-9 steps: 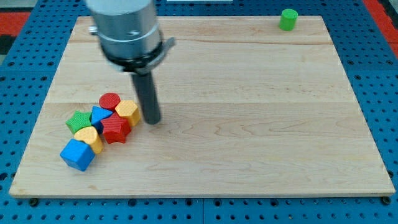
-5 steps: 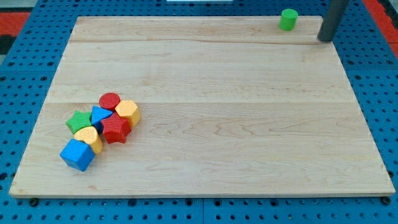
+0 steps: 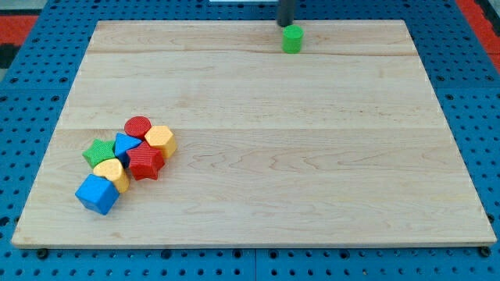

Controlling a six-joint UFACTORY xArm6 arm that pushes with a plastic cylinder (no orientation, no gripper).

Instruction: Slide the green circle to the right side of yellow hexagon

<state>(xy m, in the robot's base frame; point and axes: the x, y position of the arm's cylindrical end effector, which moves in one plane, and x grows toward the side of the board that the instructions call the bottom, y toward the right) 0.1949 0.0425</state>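
Note:
The green circle [image 3: 292, 39] stands near the top edge of the wooden board, right of centre. My tip [image 3: 286, 25] is just above it at its upper left, touching or nearly touching it. The yellow hexagon [image 3: 160, 141] sits far away at the lower left, on the right edge of a tight cluster of blocks.
The cluster holds a red circle [image 3: 138, 126], a blue triangle [image 3: 125, 144], a green star [image 3: 99, 152], a red star-like block [image 3: 145, 163], a yellow heart [image 3: 112, 173] and a blue cube [image 3: 97, 193]. The board [image 3: 312, 156] lies on a blue pegboard.
The rod left the cluster, went to the top right corner, then came left. The green circle has slid left and slightly down from the top right corner. The cluster has not moved.

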